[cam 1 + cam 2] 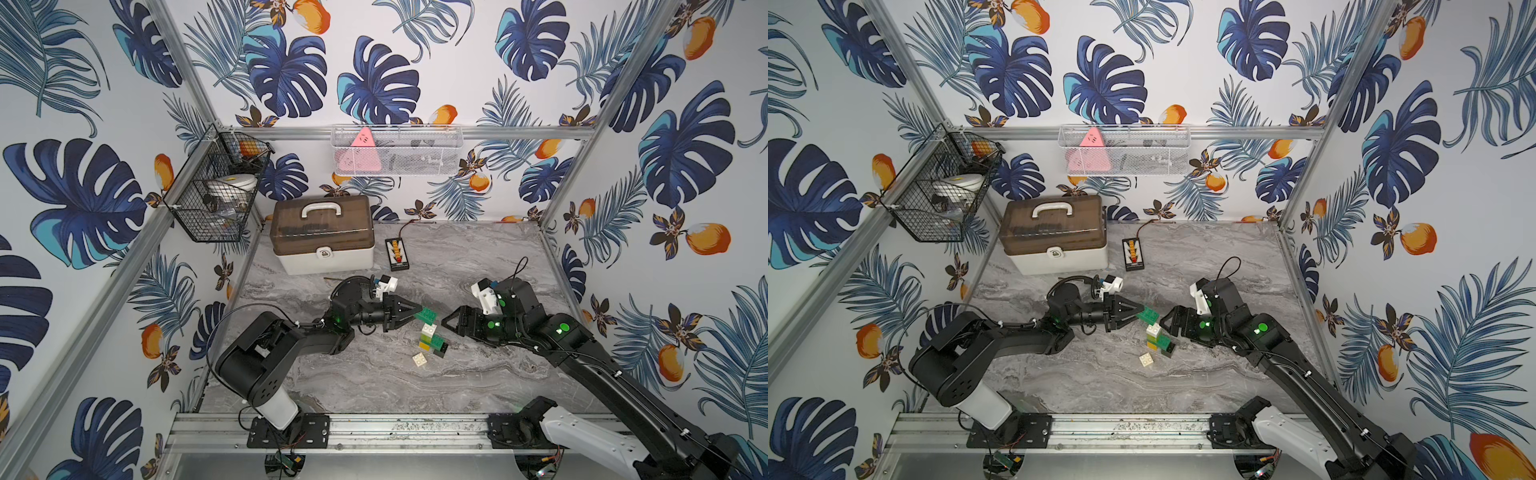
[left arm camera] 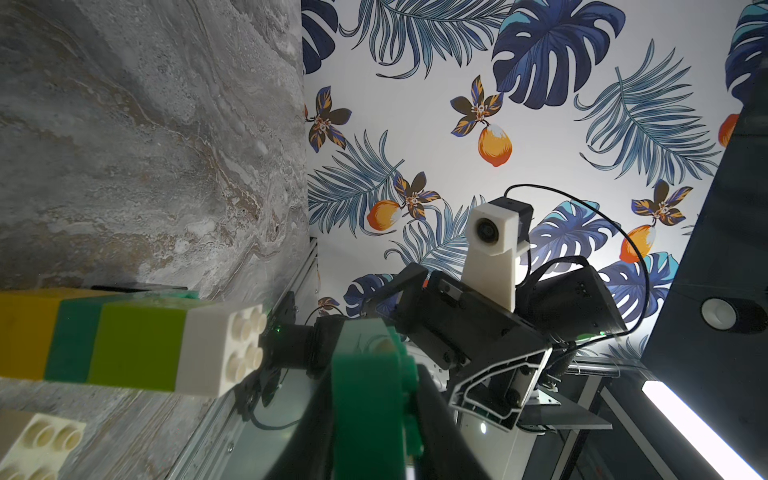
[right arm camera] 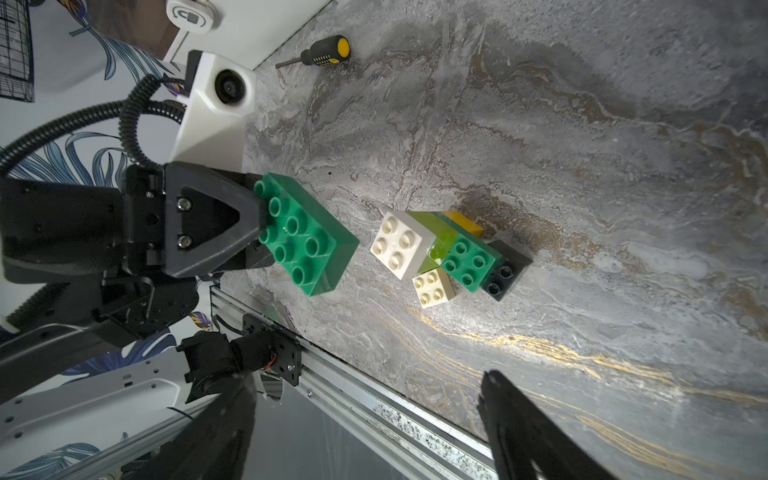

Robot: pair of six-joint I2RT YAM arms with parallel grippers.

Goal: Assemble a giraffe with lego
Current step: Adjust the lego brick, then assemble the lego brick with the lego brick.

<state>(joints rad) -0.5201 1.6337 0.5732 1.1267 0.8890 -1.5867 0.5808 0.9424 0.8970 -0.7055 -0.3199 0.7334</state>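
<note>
The partly built giraffe point(image 1: 429, 337) point(image 1: 1155, 337) stands upright mid-table: black and yellow at the base, then a long dark green brick, lime, and white on top point(image 3: 401, 244) point(image 2: 137, 347). A loose white lego brick point(image 1: 419, 359) point(image 1: 1146, 359) point(image 3: 434, 286) point(image 2: 37, 440) lies just in front of it. My left gripper point(image 1: 417, 312) point(image 1: 1139, 312) point(image 3: 257, 232) point(image 2: 374, 399) is shut on a second long dark green brick point(image 1: 427, 314) point(image 3: 307, 241), held in the air just behind the stack. My right gripper point(image 1: 446, 321) point(image 1: 1165, 323) point(image 3: 365, 395) is open and holds nothing, just right of the stack.
A brown-lidded toolbox point(image 1: 324, 237) and a small black remote point(image 1: 397, 253) sit at the back of the marble table point(image 1: 478, 374). A screwdriver point(image 3: 322, 52) lies near the toolbox. An aluminium rail point(image 1: 395, 428) runs along the front edge. Wire baskets point(image 1: 216, 187) hang on the walls.
</note>
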